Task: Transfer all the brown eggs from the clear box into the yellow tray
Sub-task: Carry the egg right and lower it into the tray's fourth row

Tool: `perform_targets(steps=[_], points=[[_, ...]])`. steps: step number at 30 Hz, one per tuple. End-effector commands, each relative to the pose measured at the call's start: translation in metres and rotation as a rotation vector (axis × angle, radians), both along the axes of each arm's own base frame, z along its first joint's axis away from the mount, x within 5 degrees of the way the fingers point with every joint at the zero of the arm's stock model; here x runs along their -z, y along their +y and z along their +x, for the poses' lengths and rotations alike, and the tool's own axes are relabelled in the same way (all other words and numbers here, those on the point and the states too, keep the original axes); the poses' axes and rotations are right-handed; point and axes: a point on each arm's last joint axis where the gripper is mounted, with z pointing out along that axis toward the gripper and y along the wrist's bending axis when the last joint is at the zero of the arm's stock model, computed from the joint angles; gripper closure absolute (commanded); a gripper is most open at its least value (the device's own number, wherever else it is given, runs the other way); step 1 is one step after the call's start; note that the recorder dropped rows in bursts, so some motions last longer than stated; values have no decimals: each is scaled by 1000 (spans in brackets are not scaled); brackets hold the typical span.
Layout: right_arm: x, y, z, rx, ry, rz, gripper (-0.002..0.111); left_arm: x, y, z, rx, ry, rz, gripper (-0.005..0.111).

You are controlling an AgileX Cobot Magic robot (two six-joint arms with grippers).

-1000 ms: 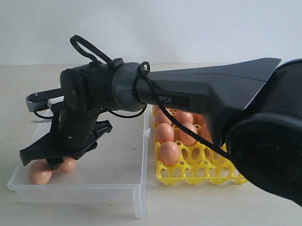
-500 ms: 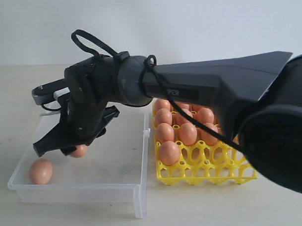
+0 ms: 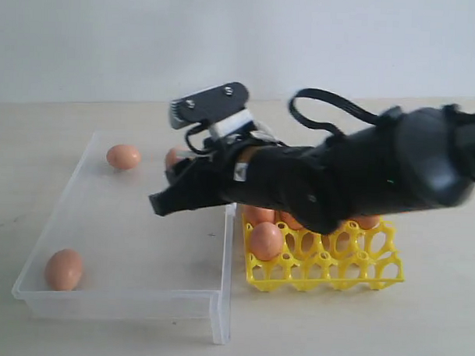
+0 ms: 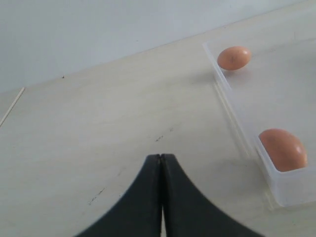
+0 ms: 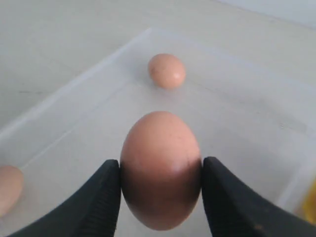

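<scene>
The right gripper (image 5: 160, 168) grasps 1 brown egg, the held egg (image 5: 160, 173), by its sides. A dark finger (image 5: 101, 197) presses on each flank and the egg's narrow end points up in the wrist view. In the exterior view the right arm (image 3: 362, 174) reaches in from the right. Its gripper hangs over the far right part of the clear box (image 3: 124, 303), close to the box's right wall and above its floor.

2 more eggs lie on the floor of the box. The far egg (image 3: 123, 156) sits by the far left corner, and the near egg (image 3: 62, 269) sits by the near left corner, well apart from it.

The yellow tray (image 3: 328, 271) stands on the table (image 3: 99, 329) just right of the box. It holds several eggs in its far and left cells. Its front tray egg (image 3: 266, 240) stands upright in the left column, while the arm hides most of the others, so their count cannot be told. The near right cells are bare lattice.

The left gripper (image 4: 161, 159) is clenched, its 2 fingers pressed flat together with nothing between them. It hovers over bare table left of the box.
</scene>
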Motion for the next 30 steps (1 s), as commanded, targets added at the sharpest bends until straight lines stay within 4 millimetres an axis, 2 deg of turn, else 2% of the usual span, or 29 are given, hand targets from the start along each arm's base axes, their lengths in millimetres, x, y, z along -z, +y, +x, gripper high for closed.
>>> perform_targets(steps=[1,6,11,23,30], points=[[-2,-52,-27,40,-87,-21,108,-2,0,0,-3,-16,-5,107],[12,-97,-49,132,-103,-13,108,-2,0,0,-3,-16,-5,107],[28,-120,-55,182,-63,-54,108,-2,0,0,-3,-16,-5,107],[56,-123,-54,213,-28,-85,108,-2,0,0,-3,-16,-5,107],[58,-123,-54,213,-20,-91,108,-2,0,0,-3,-16,-5,107]])
